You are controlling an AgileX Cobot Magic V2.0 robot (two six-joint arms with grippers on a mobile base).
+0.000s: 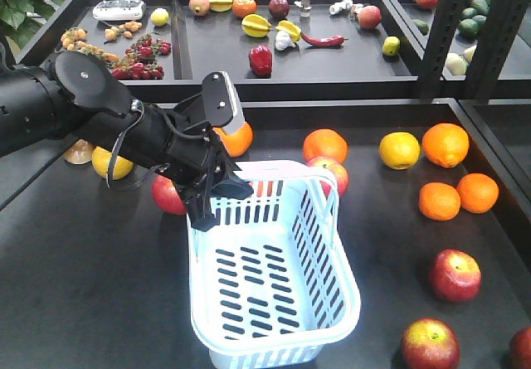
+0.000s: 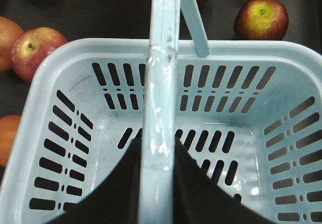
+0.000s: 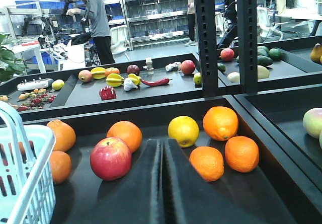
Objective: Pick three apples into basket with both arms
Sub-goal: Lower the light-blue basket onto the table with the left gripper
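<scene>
The pale blue basket (image 1: 332, 303) stands in the middle of the black tray with nothing inside it. My left gripper (image 1: 207, 207) is shut on the basket's swing handle (image 2: 158, 108) at its far-left end. One apple (image 1: 168, 195) lies just behind that gripper and another apple (image 1: 332, 172) sits behind the basket's far rim. Three more apples (image 1: 455, 274) (image 1: 430, 344) lie at the front right. In the right wrist view my right gripper (image 3: 162, 143) is shut on nothing, low over the tray. A red apple (image 3: 110, 157) lies just left of it, and the basket (image 3: 25, 183) is further left.
Oranges (image 1: 440, 201) and a yellow fruit (image 1: 399, 149) lie at the back right of the tray. An orange (image 1: 325, 145) sits behind the basket. A raised shelf (image 1: 332, 70) behind carries mixed fruit. A black rack post (image 1: 444, 33) stands at the right.
</scene>
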